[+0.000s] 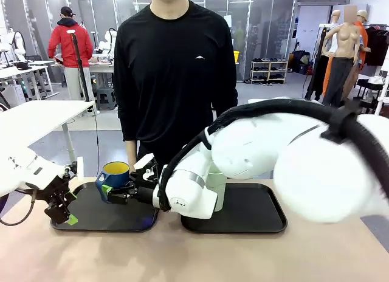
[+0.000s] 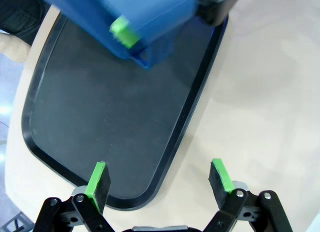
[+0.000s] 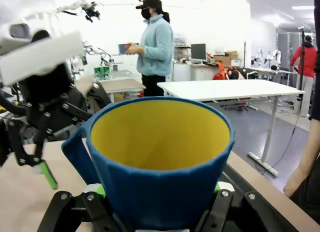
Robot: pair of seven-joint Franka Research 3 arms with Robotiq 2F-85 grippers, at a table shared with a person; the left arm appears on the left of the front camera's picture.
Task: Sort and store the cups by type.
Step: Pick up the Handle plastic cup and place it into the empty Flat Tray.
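table [image 1: 200, 257]: carries two black trays side by side, well in from its near edge. a person stands at the far edge.

right-hand tray [image 1: 255, 216]: the tall mint-green cup [image 1: 217, 183] seems to stand at its left end, mostly hidden behind the right arm. your risk here is the arm's bulk: if it swings back carelessly, it could knock that cup over.

left-hand tray [image 1: 100, 215]: the target under the blue cup. in the left wrist view you see its bare surface [image 2: 100, 122] and its rounded near corner, and the cup above its far end, not yet resting on it as far as you can tell.

blue cup [image 1: 114, 178]: yellow inside, upright, held over the left-hand tray's right part. release it too high and it may tip or bounce; the handle [image 3: 77, 154] sticks out sideways and could catch.

right claw [image 1: 115, 189]: closed on the blue cup's lower body, one green pad [image 2: 122, 32] on its wall. the right wrist view adds the cup's empty interior [image 3: 157, 132].

left claw [image 1: 62, 210]: open, empty, poised at the left-hand tray's near left corner, its pads [image 2: 97, 179] astride the rim. it sits near the other claw; if either moves sideways, you risk a collision.
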